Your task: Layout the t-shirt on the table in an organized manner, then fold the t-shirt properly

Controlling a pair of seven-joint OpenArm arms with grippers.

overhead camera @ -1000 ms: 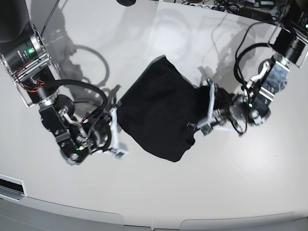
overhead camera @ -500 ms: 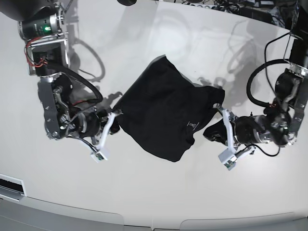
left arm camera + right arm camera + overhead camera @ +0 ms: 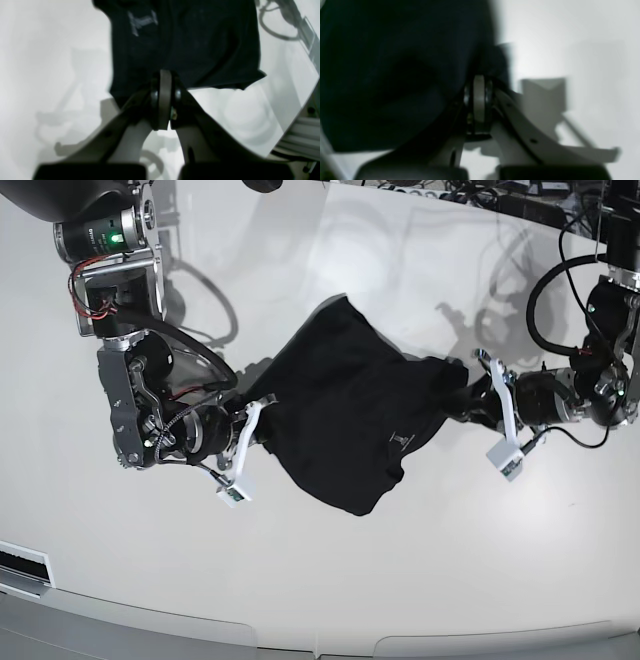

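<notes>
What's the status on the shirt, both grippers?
Left gripper shut and empty above t-shirt. Right gripper shut and empty above opposite edge. Shirt bunched on table. Nothing in the way.

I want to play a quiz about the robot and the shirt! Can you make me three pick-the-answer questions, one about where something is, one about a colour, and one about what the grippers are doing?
1. Where does the t-shirt lie?
A. On the white table, between the two arms
B. On the floor
C. Hanging off the table's edge

2. What colour is the t-shirt?
A. Red
B. Black
C. Yellow

3. What are the left gripper and right gripper doing?
A. Both wide open above the shirt
B. Both shut and empty above the shirt's fabric
C. Both holding a cup

Answers:
1 A, it lies on the tabletop with an arm on each side.
2 B, the cloth is black with a small grey logo.
3 B, each wrist view shows closed, empty jaws above cloth.
</notes>
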